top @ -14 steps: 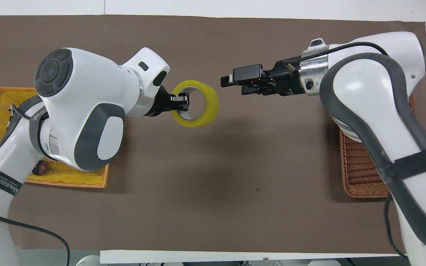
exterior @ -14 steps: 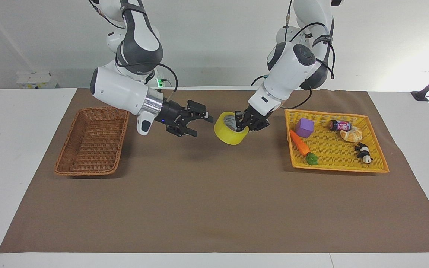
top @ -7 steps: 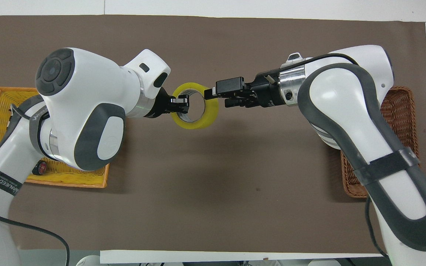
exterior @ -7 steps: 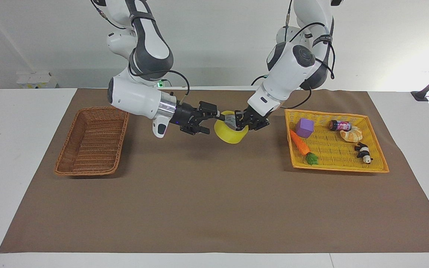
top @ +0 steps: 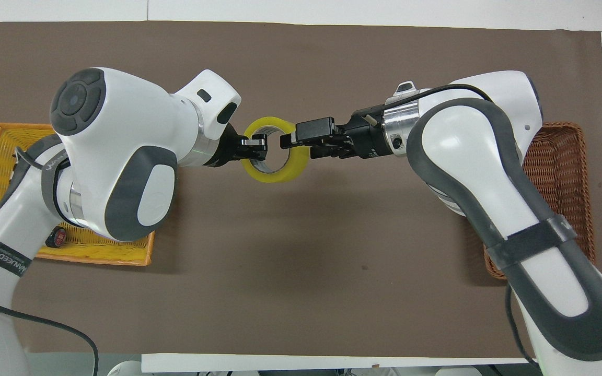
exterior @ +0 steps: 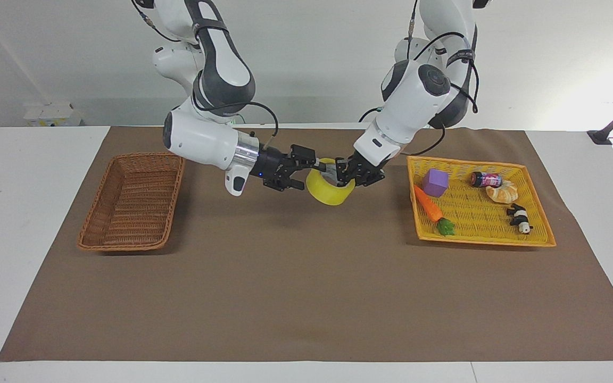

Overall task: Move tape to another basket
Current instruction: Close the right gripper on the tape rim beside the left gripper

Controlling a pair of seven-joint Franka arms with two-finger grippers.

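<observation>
1. Tape (exterior: 328,190) is held up in the air over the brown mat (exterior: 306,298), about midway between the two containers, by the left gripper (exterior: 345,174), whose fingers are clamped on the roll's wall at the side toward the left arm.
2. At the roll's other side the right gripper (exterior: 314,166) is seen with its fingers spread apart around the wall; one fingertip is shown inside the ring in the overhead view (top: 286,140). Whether its pads touch the roll cannot be told.
3. Toward the right arm's end of the table the basket (exterior: 131,202) is set on the mat, with nothing seen in it.
4. Toward the left arm's end the yellow tray (exterior: 498,236) is placed, and a purple cube (exterior: 435,182), a toy carrot (exterior: 430,205), a small can (exterior: 485,179) and a panda figure (exterior: 519,218) are carried in it.
</observation>
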